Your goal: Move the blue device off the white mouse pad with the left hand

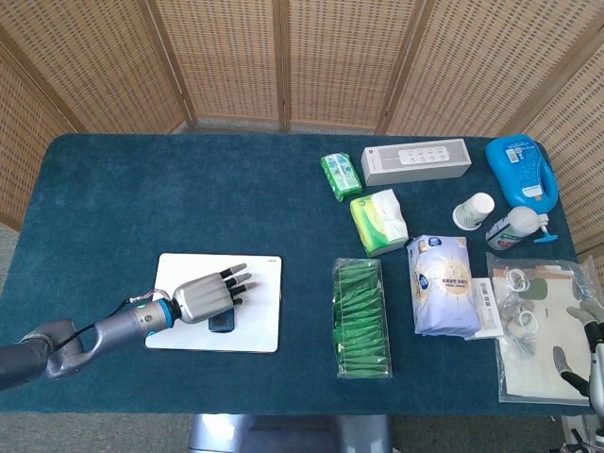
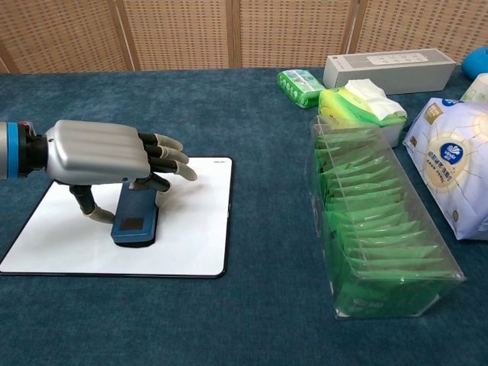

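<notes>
While the blue device (image 2: 136, 221) lies flat on the white mouse pad (image 2: 194, 236), toward the pad's near edge and a little left of its middle, the left hand (image 2: 107, 156) sits directly over it. In the chest view the palm covers the device's far end, the thumb hooks down along its left side, and the fingers (image 2: 169, 156) reach forward and slightly apart past it, toward the right. Whether the hand truly pinches the device or only rests against it cannot be told; no clear grip shows. The head view agrees, with the left hand (image 1: 209, 294) above the device (image 1: 222, 323) and both inside the pad's (image 1: 260, 330) outline.

As a judgement, the step in hand is the push or drag itself, and it is unfinished, since the device is wholly on the pad. The next move calls for carrying it past an edge onto the blue table cloth (image 2: 252, 320); the near edge looks closest. Contact should stay low and steady so the device slides without tipping.

The right hand (image 1: 587, 332) shows only at the frame's far right corner, fingers loosely spread and holding nothing.
</notes>
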Tool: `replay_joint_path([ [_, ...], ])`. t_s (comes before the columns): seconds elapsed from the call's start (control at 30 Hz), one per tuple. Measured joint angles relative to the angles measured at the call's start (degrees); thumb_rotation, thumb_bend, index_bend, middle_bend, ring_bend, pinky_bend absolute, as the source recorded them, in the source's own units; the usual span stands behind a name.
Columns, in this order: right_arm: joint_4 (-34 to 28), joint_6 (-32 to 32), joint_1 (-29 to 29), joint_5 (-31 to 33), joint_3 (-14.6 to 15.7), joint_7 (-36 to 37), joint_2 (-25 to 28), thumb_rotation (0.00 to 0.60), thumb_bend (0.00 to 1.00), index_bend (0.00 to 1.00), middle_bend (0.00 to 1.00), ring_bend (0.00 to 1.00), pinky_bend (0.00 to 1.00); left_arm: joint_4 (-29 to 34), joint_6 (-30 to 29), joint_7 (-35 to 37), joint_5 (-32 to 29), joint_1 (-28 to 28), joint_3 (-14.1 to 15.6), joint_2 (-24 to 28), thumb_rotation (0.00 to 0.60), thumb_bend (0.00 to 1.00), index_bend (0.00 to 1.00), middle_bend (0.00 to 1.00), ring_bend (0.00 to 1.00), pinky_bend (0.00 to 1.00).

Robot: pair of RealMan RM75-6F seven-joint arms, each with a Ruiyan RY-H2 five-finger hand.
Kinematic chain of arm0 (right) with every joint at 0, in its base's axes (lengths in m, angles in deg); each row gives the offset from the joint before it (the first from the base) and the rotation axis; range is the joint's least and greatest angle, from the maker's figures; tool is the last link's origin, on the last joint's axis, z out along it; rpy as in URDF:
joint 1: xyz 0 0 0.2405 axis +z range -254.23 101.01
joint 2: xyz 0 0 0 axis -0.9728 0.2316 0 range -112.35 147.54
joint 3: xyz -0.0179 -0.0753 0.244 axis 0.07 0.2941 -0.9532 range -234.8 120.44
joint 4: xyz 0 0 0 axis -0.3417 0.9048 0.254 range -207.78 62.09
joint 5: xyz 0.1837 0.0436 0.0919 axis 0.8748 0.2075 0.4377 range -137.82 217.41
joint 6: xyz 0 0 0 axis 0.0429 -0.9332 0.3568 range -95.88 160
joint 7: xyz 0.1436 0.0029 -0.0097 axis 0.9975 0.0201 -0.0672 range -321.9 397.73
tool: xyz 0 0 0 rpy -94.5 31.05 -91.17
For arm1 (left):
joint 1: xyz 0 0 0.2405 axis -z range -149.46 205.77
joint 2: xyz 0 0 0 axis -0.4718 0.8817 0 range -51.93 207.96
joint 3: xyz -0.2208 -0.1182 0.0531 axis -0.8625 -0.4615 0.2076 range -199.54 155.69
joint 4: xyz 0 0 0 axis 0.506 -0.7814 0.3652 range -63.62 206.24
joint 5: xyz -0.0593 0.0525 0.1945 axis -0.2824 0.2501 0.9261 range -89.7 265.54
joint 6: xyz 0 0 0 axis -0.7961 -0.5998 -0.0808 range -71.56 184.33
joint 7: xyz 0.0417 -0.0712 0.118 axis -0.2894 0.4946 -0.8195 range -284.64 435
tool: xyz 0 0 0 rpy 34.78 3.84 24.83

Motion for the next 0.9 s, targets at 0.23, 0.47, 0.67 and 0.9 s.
replay_joint_path([
  [0.23,0.3,-0.4,-0.5,0.1,0.1,0.6,0.1,0.600,0.31,0.26,0.23,0.12,0.25,0.5,0.4,1.1,0.1,0.6,-0.3,-1.2,0.600,0.34,0.64,0.10,0.00,0.00],
  [0.47,0.3,-0.2,-0.4,0.0,0.1,0.5,0.1,0.600,0.31,0.26,0.23,0.12,0.25,0.2,0.6,0.9,0.0,0.7,0.0,-1.0,0.600,0.34,0.64,0.10,0.00,0.00],
  [0.67,0.4,0.7,0.1,0.0,0.0,0.2,-0.2,0.600,0.31,0.26,0.23,0.12,0.25,-0.5,0.1,0.9,-1.1,-0.1,-0.1,0.3,0.600,0.34,0.64,0.10,0.00,0.00],
  [0.9,0.5,1.1,0.6,0.1,-0.3,-0.2,-0.6,0.600,0.31,0.26,0.23,0.12,0.25,-1.6,-0.6,0.9,-3.0,-1.8,-0.2,2.3,0.600,0.34,0.64,0.10,0.00,0.00],
])
